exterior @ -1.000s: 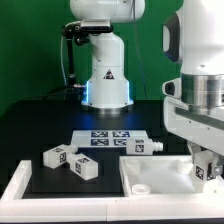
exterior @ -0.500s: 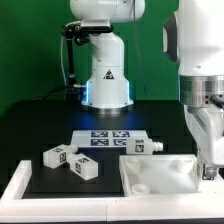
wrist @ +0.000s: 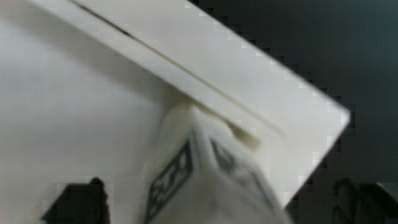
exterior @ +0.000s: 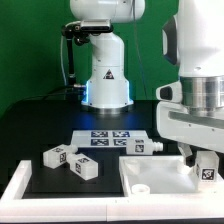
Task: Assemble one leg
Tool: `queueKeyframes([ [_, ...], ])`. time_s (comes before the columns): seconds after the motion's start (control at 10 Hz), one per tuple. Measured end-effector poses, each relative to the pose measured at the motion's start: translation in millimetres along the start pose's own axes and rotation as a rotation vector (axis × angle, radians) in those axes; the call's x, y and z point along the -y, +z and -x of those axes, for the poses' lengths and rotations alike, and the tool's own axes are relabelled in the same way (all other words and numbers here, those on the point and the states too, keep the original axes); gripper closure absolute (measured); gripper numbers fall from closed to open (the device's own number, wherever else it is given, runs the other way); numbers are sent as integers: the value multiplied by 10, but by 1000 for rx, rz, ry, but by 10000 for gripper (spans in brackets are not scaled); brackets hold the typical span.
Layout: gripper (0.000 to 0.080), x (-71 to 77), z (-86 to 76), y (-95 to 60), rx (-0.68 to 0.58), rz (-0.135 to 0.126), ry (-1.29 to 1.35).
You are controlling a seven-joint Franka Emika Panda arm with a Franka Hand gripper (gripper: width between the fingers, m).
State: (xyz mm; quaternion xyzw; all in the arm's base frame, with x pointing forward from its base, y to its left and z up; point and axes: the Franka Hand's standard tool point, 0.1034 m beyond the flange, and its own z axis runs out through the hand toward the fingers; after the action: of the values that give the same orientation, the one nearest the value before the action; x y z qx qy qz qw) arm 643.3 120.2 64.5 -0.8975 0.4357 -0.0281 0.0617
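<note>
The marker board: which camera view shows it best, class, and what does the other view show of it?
The exterior view. There the marker board lies flat mid-table, its dark tags visible. The wrist view shows none of it, only a white part close up.

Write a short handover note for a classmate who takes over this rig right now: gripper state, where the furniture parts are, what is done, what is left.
Gripper: low at the exterior view's right, over the white tabletop panel; a tagged leg sits between its fingers, though it is not gripped.
Parts: two tagged legs lie loose toward the exterior view's left; another lies by the marker board.
Done: nothing visibly joined yet.
Left: seat one leg in the panel and fasten it.
</note>
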Motion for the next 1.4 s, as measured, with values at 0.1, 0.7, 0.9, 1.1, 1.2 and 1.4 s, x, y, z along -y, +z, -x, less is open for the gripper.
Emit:
queueKeyframes([
  [0.1,151,-9,-10,5,0,1,-76],
  [0.7,258,43,-10,31,-60,45,-626],
  [0.9,407,-14,-72,34,-63,55,-592],
  [1.1,514,-35,-94,36,-66,55,-467],
  [1.2,514,-77,-135,30,-64,64,-382],
  [1.4,514,-108,-166,27,-69,70,-324],
])
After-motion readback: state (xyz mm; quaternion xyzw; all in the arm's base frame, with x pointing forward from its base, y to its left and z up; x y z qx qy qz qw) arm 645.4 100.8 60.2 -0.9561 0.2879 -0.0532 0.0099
